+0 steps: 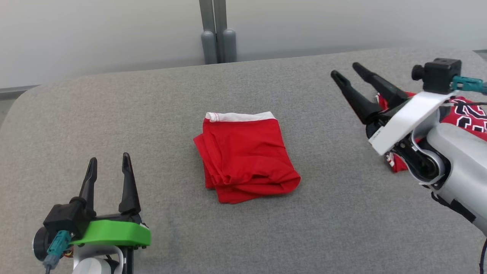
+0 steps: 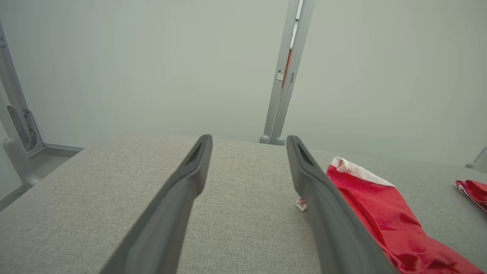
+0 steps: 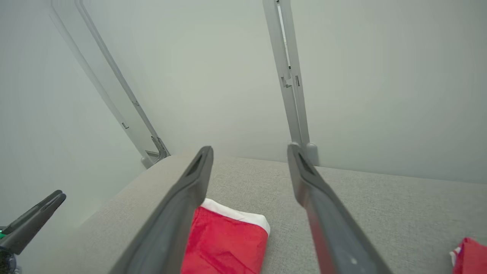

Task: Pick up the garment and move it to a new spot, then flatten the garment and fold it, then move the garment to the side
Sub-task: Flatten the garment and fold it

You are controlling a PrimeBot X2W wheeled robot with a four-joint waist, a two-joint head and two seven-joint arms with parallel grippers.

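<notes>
Now: folded garment lying mid-surface, both grippers open and empty

Nearest, the left gripper (image 1: 109,158) is hovering at the near left over the surface (image 1: 152,114), its fingers spread wide, pointing away and holding nothing. From it the garment (image 1: 243,156) is lying ahead and to the right, well apart; in the left wrist view it is showing just past the right-hand finger.

The garment is sitting in the middle as a folded red bundle. Its long axis is running near to far, leaning slightly, with the white waistband at the far end and the thick rolled fold at the near end.

Further right, the right gripper (image 1: 346,69) is hanging raised above the surface, fingers wide apart with nothing between them, pointing up and to the left. The garment is lying to its left and below. Neither arm is looking clearly nearer, though the left one is riding lower.

Behind the right arm a patterned red garment (image 1: 466,114) is taking up the right edge. Bare surface is opening out to the left and near side, so a sideways shift is probably finding most room there. Beyond the far edge, a grey post (image 1: 217,38) is standing against the wall.
</notes>
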